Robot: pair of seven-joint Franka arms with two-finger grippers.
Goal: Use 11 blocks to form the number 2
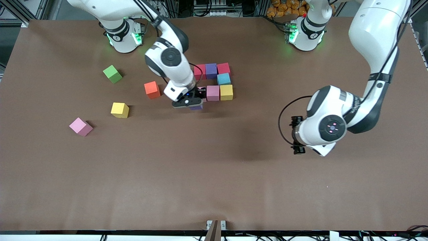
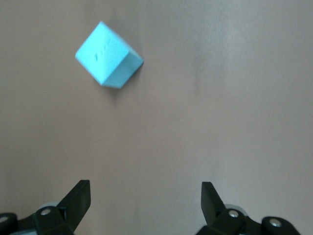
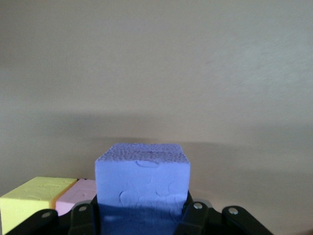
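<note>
Part of the number 2 lies mid-table: a row of red (image 1: 200, 72), purple (image 1: 211, 71) and red (image 1: 223, 68) blocks, a light blue block (image 1: 223, 79), then a pink (image 1: 212, 93) and a yellow block (image 1: 226, 92), with another pink block (image 1: 202, 89) mostly hidden by the right hand. My right gripper (image 1: 190, 102) is shut on a purple block (image 1: 196, 107), held well above the table near that pink block; the purple block is in the lower middle of the right wrist view (image 3: 142, 181). My left gripper (image 1: 297, 135) is open and empty (image 2: 146, 188) over bare table, with a loose light blue block (image 2: 108, 55) ahead of it.
Loose cubes lie toward the right arm's end: orange (image 1: 152, 89), yellow (image 1: 119, 110), pink (image 1: 80, 127) and the green cube (image 1: 112, 74). The right wrist view shows the yellow (image 3: 34, 196) and pink (image 3: 78, 192) blocks of the row beside the held block.
</note>
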